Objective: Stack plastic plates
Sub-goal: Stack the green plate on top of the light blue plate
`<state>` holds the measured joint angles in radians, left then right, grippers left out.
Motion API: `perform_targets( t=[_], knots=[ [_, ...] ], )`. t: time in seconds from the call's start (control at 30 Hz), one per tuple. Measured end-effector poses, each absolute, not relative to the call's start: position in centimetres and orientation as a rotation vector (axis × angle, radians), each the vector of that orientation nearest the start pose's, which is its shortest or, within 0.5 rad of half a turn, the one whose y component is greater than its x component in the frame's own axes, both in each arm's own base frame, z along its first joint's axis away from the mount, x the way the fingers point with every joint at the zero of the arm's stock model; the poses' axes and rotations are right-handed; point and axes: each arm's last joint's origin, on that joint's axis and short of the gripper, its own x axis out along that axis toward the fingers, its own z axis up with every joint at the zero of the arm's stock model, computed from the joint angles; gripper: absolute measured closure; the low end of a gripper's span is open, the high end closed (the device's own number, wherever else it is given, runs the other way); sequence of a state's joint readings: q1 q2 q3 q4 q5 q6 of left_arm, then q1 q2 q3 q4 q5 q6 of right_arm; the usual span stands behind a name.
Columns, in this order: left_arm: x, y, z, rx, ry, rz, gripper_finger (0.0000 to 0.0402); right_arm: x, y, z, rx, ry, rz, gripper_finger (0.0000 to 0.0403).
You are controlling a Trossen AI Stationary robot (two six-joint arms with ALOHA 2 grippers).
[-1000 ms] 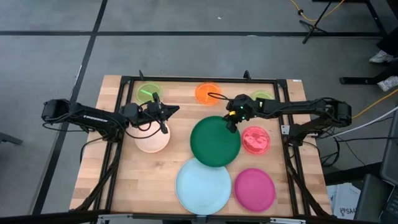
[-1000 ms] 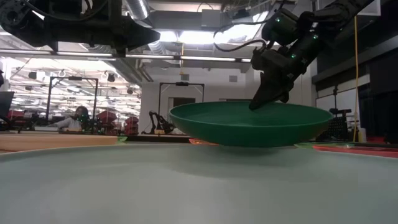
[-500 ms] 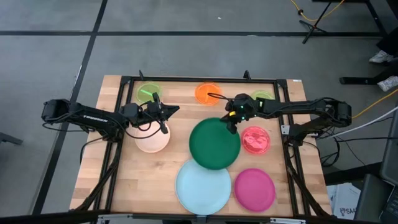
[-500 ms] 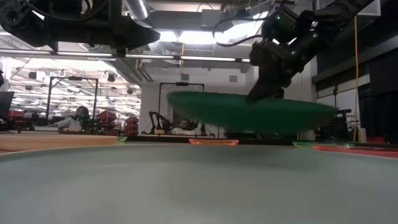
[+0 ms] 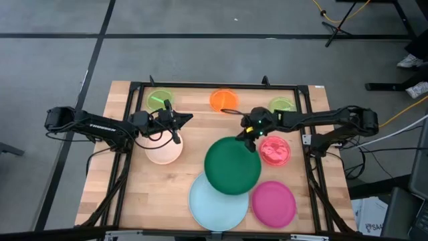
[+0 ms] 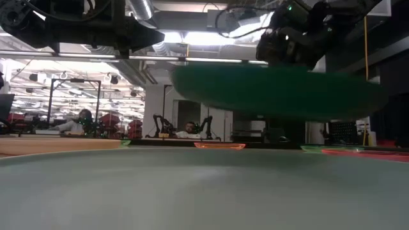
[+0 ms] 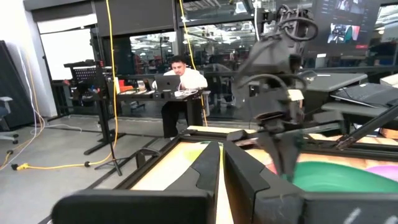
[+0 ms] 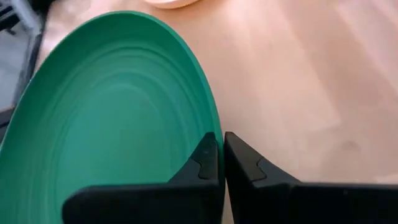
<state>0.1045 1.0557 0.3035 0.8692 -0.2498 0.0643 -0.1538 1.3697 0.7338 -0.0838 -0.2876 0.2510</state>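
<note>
Nearest the front edge of the surface (image 5: 134, 194), at six o'clock, lies the light blue plate (image 5: 212, 201), flat and uncovered except where the dark green plate (image 5: 232, 165) now overlaps its far rim. At about four o'clock sits the magenta plate (image 5: 274, 203), untouched.

The dark green plate is what has changed. A second ago it rested nearer the middle, its bottom on the wood in the low view; now it hangs clear of the surface and has slid toward six o'clock, part of it over the light blue plate. The right pincer (image 5: 251, 136) holds it by the far rim, its two fingers pressed together on the plate's edge, as the right wrist view shows plainly. I judge the carry is well begun and the plate needs only a little more travel toward six o'clock before it can be lowered, centred, onto the light blue one.

Just to the three o'clock side of the pincer lies the translucent red plate (image 5: 275, 149). At nine o'clock the left pincer (image 5: 175, 128) waits over the pale pink plate (image 5: 163, 150), fingers closed with nothing between them.

Along the far edge stand a lime green plate (image 5: 160, 100), the orange plate (image 5: 223, 100) and a second lime green plate (image 5: 282, 104).
</note>
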Motion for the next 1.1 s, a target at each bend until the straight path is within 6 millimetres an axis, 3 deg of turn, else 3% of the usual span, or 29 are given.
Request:
perform_targets(
  t=[0.37,0.67,1.1],
  knots=[
    [20.3,2.9,22.1,0.055,-0.106,0.358,0.0386,28.1,0.3,20.4,0.362,0.653,0.113,0.0402],
    [20.3,2.8,22.1,0.054,-0.11,0.358,0.0386,29.5,2.6,18.9,0.38,0.644,0.169,0.0402],
    [20.3,2.8,22.2,0.054,-0.113,0.357,0.0386,31.1,3.5,16.3,0.405,0.645,0.159,0.0402]
  ],
)
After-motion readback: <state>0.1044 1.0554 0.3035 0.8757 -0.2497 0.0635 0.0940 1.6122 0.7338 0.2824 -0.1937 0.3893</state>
